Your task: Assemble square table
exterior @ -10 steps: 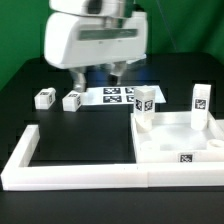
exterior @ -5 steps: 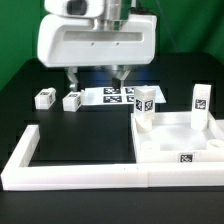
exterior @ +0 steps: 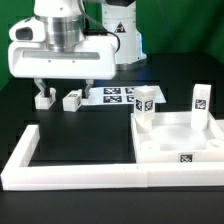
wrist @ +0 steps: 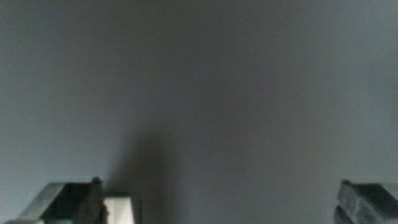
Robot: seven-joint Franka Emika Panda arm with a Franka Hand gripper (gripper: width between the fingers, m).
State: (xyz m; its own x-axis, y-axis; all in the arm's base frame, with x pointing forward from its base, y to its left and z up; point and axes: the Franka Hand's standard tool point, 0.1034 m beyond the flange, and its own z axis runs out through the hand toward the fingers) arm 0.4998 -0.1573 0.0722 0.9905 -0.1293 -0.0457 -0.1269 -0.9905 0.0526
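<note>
Whereas the wrist view catches spread fingers (wrist: 71, 206), the exterior view reveals leg blocks (exterior: 72, 100).

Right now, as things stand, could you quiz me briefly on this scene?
1. True or false: the gripper is shut on a leg block.
2. In the exterior view, the gripper hangs nearest: A) the two lying leg blocks; B) the square slab; C) the border wall.
3. Fill in: those two blocks lie on the exterior view's ___ of the marker board.
Key: 1 false (jaws open, empty); 2 A; 3 left.
</note>
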